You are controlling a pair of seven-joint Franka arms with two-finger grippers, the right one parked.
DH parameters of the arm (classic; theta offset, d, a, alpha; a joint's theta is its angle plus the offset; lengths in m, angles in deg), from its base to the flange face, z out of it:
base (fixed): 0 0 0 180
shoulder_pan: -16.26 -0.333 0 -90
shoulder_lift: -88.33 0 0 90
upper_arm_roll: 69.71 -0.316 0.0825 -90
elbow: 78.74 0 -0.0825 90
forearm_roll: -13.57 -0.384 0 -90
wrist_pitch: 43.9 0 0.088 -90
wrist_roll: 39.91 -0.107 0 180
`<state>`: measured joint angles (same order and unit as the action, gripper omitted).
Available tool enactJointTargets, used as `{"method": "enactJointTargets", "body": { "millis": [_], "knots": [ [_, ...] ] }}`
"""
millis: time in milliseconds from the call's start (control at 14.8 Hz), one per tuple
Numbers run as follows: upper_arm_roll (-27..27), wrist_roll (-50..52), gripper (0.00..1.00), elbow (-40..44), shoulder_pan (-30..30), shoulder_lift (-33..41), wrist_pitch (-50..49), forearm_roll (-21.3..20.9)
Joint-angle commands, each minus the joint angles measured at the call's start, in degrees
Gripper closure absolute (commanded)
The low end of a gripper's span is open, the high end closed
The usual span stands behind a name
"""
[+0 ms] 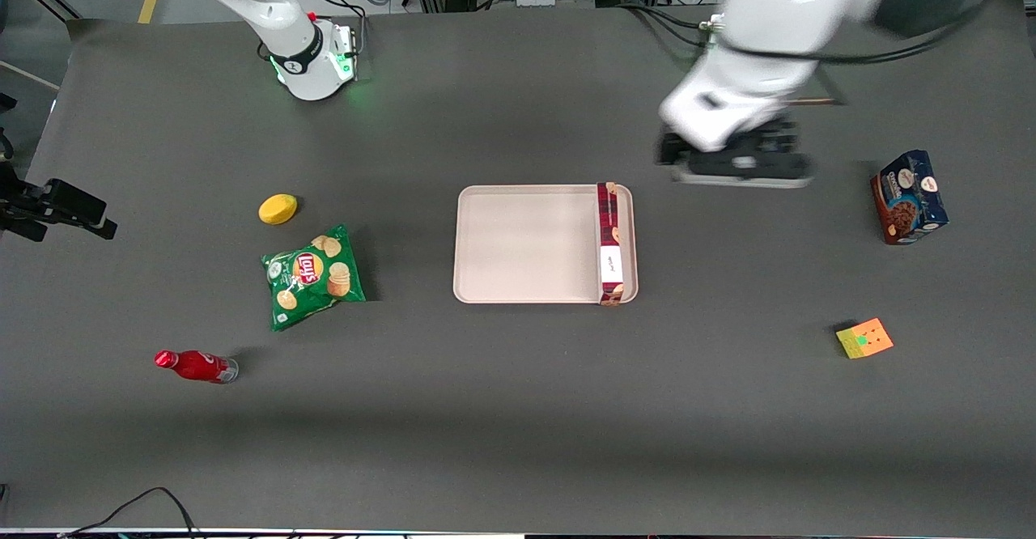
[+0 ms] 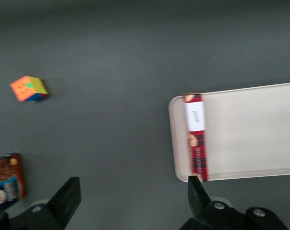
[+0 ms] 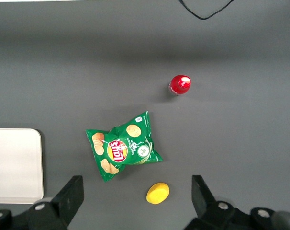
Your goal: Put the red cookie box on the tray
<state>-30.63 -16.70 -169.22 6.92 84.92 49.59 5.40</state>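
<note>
The gripper [image 1: 732,163] hangs above bare table, farther from the front camera than the tray [image 1: 526,244] and off toward the working arm's end. Its fingers [image 2: 68,194] are spread wide apart, holding and touching nothing. The red cookie box [image 1: 610,243] lies inside the tray, flat against the short rim at the working arm's end. Its long axis runs along that rim, one end toward the front camera and the other away from it; the white label panel faces up, in the half nearer the camera. A blue cookie box [image 1: 908,196] stands well apart toward the working arm's end, and a coloured cube [image 1: 864,337] sits nearer the camera.
</note>
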Motion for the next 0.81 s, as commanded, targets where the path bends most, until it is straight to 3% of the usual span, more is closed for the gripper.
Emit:
{"method": "enactJointTargets", "body": {
  "millis": [0, 270, 473, 743],
  "knots": [
    [-17.0, -10.5, 0.0, -6.8, 5.8, 11.0, -0.8, 5.4],
    [-28.0, -16.3, 0.0, -25.4, 9.1, 22.0, 10.1, 6.9],
    [-29.1, -16.8, 0.0, -25.2, 8.9, 19.8, 11.4, 8.8],
    [-29.5, -17.3, 0.0, -17.6, 8.5, 12.0, 11.5, 8.9]
  ]
}}
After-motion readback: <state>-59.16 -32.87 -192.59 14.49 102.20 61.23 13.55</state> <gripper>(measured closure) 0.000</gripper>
